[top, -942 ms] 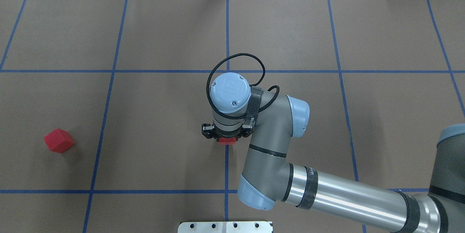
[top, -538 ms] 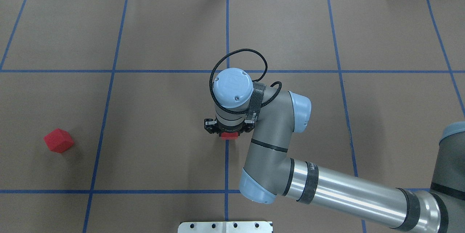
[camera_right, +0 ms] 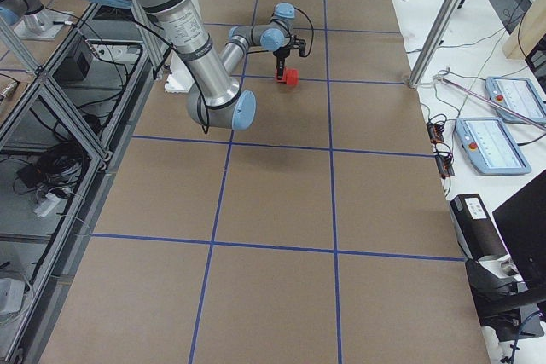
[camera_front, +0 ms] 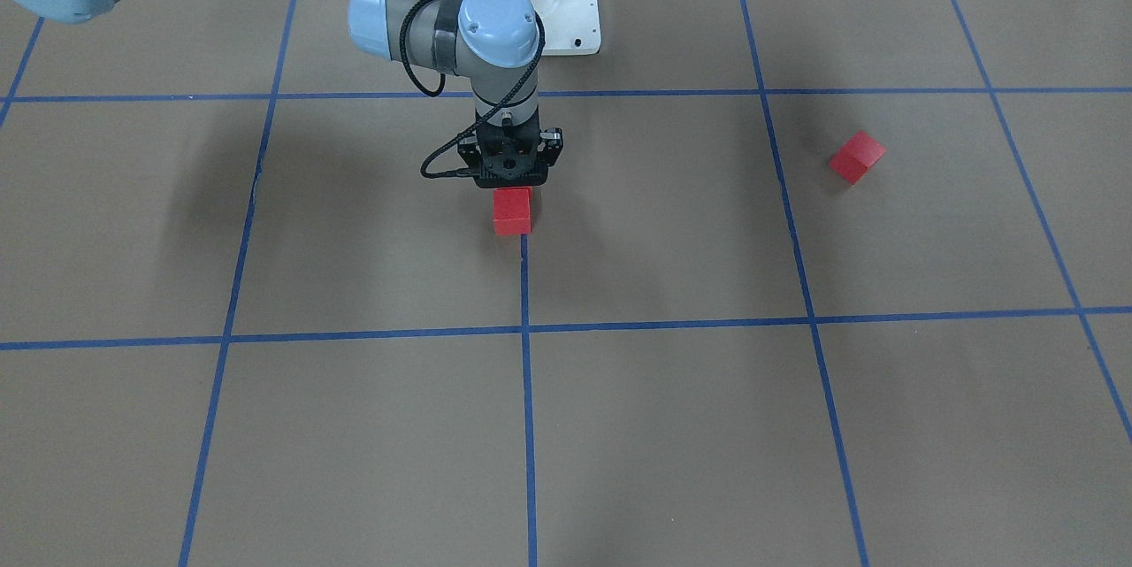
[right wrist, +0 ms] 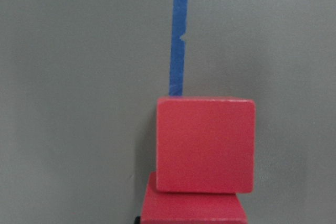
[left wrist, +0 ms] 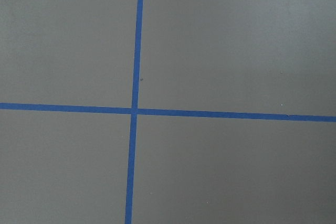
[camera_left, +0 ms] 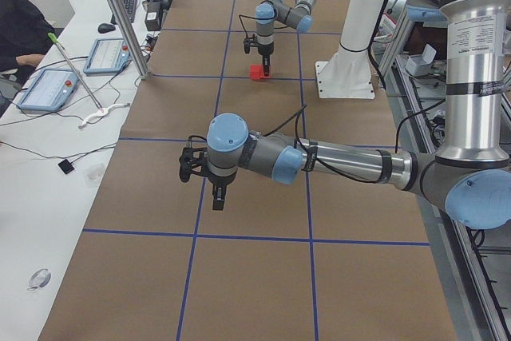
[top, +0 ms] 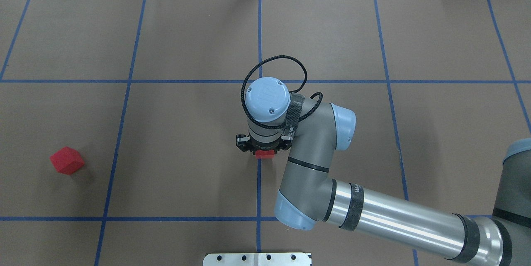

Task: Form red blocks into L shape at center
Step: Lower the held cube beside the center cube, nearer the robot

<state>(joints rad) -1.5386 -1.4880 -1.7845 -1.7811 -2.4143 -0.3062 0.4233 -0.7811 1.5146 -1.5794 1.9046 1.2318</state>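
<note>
Right gripper [camera_front: 511,181] sat right at red block [camera_front: 512,211] on middle tape line [camera_front: 525,284], at center [camera_front: 553,226]. Fingers clenched on a block. Lone red block [camera_front: 856,157] lay well apart, toward robot's left. Left gripper [camera_left: 219,199] hung over paper [left wrist: 236,40], empty, grip state unclear.

Centre: right arm [top: 315,174] grips one of two blocks [camera_front: 512,210] on the tape line [camera_front: 527,408].
Robot's left: lone block [top: 66,160], bare paper all round.
</note>
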